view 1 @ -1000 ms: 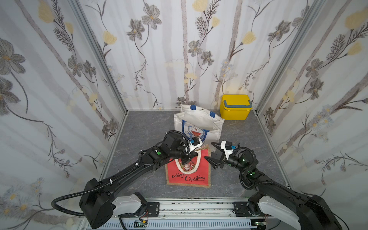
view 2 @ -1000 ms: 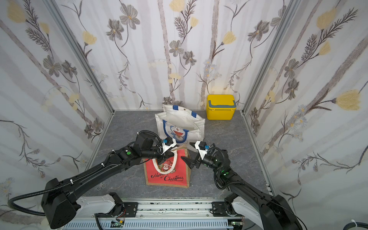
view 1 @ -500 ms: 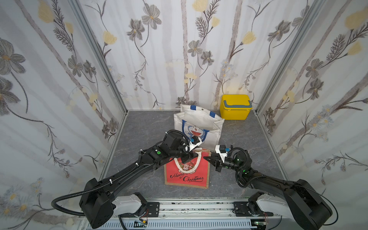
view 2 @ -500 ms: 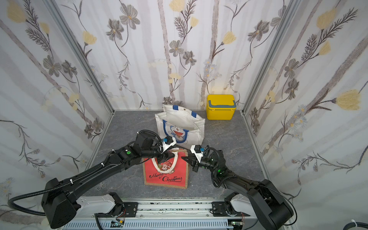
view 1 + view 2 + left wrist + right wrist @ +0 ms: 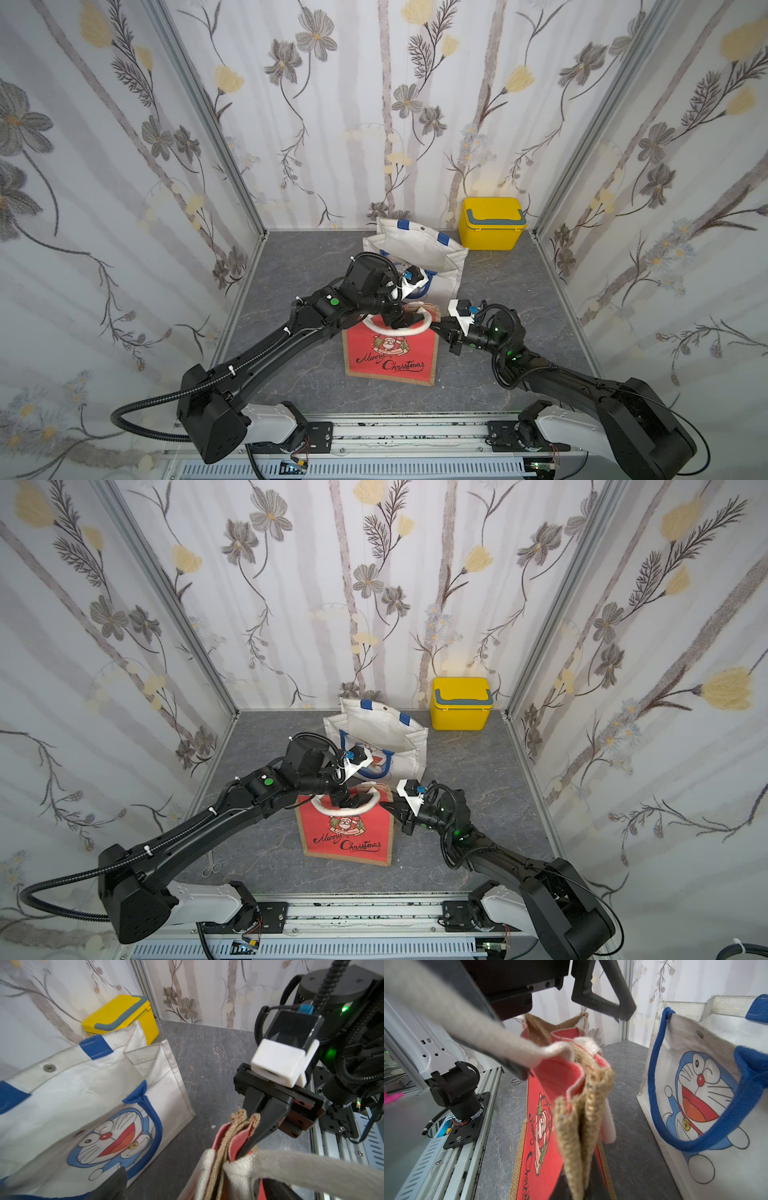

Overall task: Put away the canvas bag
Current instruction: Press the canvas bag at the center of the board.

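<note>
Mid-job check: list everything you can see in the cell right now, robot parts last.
red Christmas bag: one, red with burlap trim and a white handle, standing front centre
white cartoon bag: one, white with blue handles, just behind the red one
yellow box: one, yellow with a grey handle, back right corner
scissors: one small pair, metallic, near the left arm's base
table: one, grey marbled
left pincer: one, black, open at the red bag's mouth
right pincer: one, black, shut on the red bag's side edge

1. Pretty clearly a robot test booth, not a home (wallpaper fooled me).
2. Aluminium rail (image 5: 399, 434) carries two bolted arm bases (image 5: 272, 419).
3. Behind the rail, floral panels (image 5: 374, 124) sit in metal corner posts (image 5: 235, 174).
</note>
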